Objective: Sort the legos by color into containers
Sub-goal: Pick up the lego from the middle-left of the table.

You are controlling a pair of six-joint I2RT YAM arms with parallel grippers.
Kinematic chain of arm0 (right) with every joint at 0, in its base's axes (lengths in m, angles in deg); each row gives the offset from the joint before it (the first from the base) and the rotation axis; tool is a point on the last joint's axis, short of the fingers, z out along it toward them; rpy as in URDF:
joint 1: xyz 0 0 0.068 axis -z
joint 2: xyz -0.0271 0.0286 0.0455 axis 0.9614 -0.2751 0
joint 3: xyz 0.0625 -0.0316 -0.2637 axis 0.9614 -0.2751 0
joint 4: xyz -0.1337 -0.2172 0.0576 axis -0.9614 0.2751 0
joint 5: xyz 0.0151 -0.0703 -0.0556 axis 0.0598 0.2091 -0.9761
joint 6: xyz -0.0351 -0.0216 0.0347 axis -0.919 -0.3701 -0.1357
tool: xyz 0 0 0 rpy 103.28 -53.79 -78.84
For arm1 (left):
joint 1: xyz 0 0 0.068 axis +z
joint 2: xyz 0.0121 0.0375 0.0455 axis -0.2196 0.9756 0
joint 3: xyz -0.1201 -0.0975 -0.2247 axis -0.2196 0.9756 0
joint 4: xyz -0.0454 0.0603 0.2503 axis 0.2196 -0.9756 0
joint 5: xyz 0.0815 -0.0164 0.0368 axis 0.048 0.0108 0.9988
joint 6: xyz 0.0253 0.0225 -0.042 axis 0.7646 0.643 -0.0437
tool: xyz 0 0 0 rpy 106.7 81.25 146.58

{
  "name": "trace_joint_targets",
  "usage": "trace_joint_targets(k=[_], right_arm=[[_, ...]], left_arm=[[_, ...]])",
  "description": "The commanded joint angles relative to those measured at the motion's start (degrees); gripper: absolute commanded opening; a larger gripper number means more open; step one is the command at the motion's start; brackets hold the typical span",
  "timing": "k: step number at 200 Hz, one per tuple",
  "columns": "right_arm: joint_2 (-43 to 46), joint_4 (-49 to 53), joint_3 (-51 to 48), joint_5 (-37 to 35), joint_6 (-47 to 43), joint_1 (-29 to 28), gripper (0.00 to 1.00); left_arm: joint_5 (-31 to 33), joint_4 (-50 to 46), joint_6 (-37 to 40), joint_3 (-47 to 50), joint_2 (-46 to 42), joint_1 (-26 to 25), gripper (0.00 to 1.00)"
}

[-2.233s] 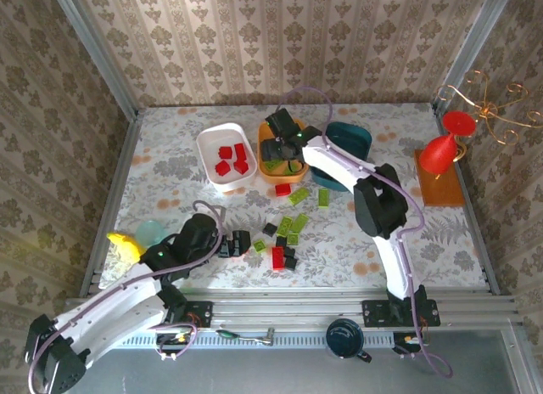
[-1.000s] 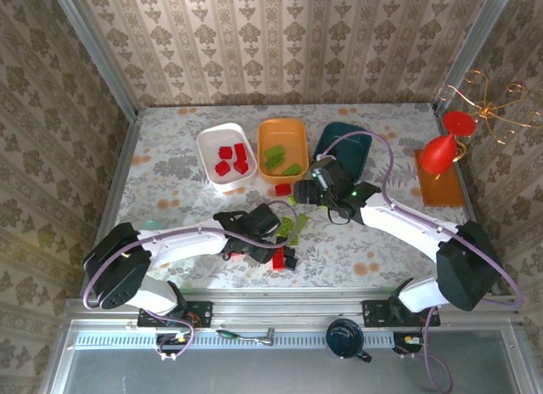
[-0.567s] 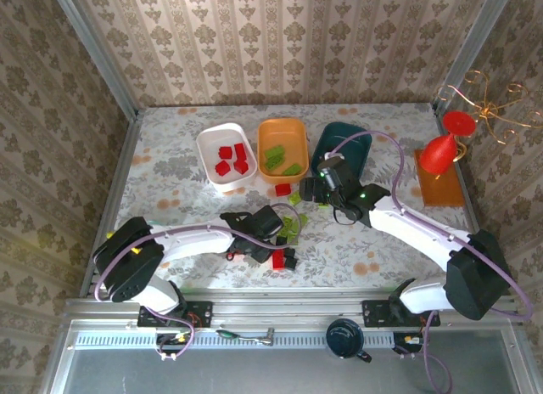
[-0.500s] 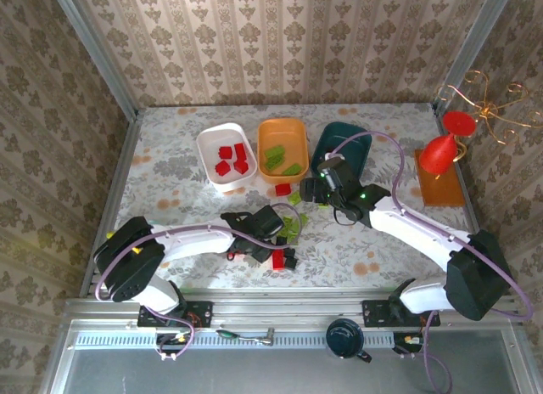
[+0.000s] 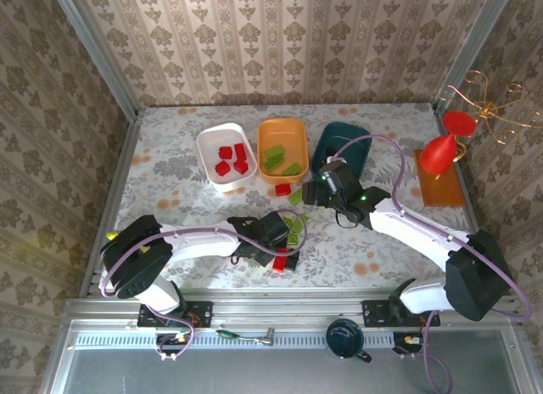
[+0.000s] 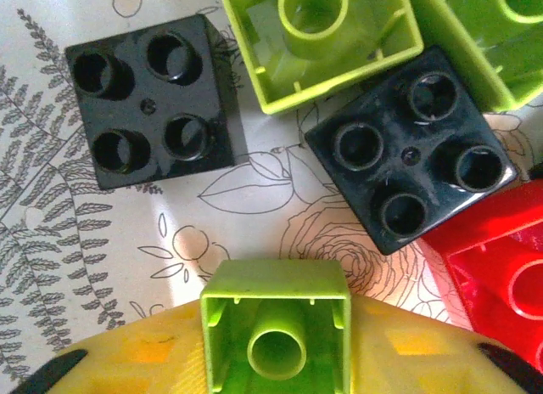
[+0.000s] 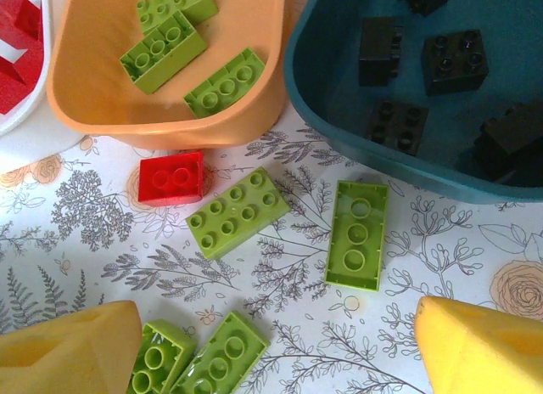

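The left gripper (image 5: 273,231) is just pinching shut. A second ago its jaws stood apart over the heap. Now its yellow pads (image 6: 144,360) close in on either side of a small lime-green brick (image 6: 276,313), which sits hollow side up. So another green piece is nearly in hand, and to my eye the next thing is to lift it and carry it to the orange tub (image 5: 282,148), well beyond this gripper toward the back wall.

There is little room around the catch. One black brick (image 6: 153,101) and a second black brick (image 6: 411,160) lie just past this one. A red brick (image 6: 501,275) crowds one side, and upturned green bricks (image 6: 318,37) lie farther on. A straight rise looks safer than any sideways drag.

The right gripper (image 5: 316,193) has swung back from over the orange tub and now hovers with nothing between its widely spread fingertips (image 7: 72,356). Just ahead of them on the table (image 5: 170,182) lie a long green brick (image 7: 236,211), another long green brick (image 7: 356,234) turned over, and a small red brick (image 7: 172,177). Directly behind these rise the near walls of the orange tub and the teal tub (image 7: 509,190), so a low push forward could knock a rim. The white tub (image 5: 227,156), holding red pieces, sits off to this gripper's left.

The two grippers are near each other, and I'd judge the left one's way to the orange tub passes close by the right.
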Motion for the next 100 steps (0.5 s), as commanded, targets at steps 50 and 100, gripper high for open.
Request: trace_joint_targets(k=[50, 100], right_arm=[[4.4, -0.1, -3.2, -1.9, 0.9, 1.4, 0.86], [5.8, -0.4, -5.1, -1.9, 1.7, 1.8, 0.86]], left_arm=[[1.4, -0.5, -0.3, -2.1, -8.4, 1.2, 0.31], [-3.8, 7.5, -1.3, -7.4, -13.3, 13.1, 0.3]])
